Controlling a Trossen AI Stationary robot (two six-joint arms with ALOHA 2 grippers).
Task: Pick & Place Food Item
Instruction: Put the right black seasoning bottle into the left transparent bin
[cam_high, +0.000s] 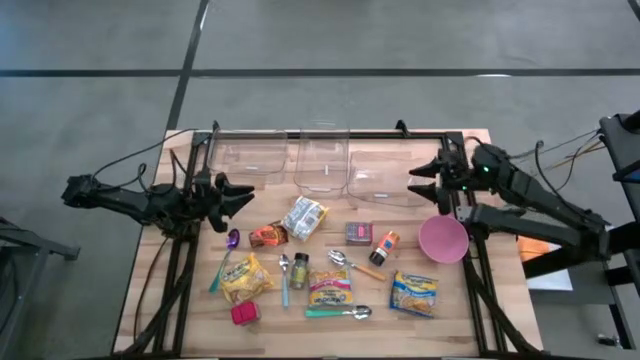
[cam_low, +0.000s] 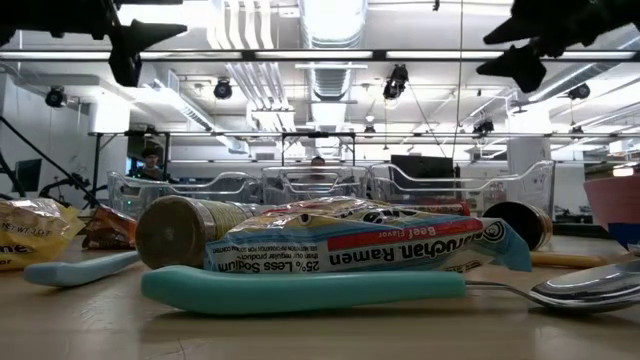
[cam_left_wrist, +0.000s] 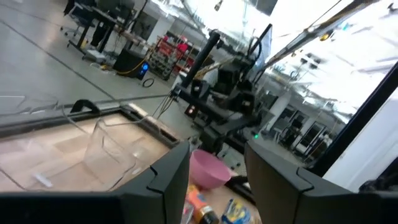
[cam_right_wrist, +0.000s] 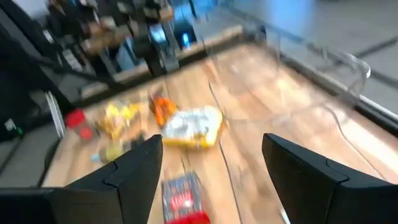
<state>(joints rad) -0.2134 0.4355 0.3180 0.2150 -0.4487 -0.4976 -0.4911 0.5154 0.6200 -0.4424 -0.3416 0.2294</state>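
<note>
Food items lie scattered on the wooden table (cam_high: 180, 300): a silver-white packet (cam_high: 305, 216), an orange wrapper (cam_high: 268, 235), ramen packs (cam_high: 245, 278) (cam_high: 330, 287) (cam_high: 414, 293), a dark red box (cam_high: 359, 233) and a spice bottle (cam_high: 385, 247). My left gripper (cam_high: 245, 192) hangs open above the table's left side, holding nothing; its own view shows the open fingers (cam_left_wrist: 217, 186). My right gripper (cam_high: 418, 182) hangs open above the far right, holding nothing, and looks down toward the packet (cam_right_wrist: 193, 127).
Three clear containers (cam_high: 245, 160) (cam_high: 322, 160) (cam_high: 385, 178) stand along the far edge. A pink bowl (cam_high: 443, 238) sits at the right. Spoons (cam_high: 335, 312) (cam_high: 355, 264), a small jar (cam_high: 299, 270) and a red cap (cam_high: 245, 313) lie among the food.
</note>
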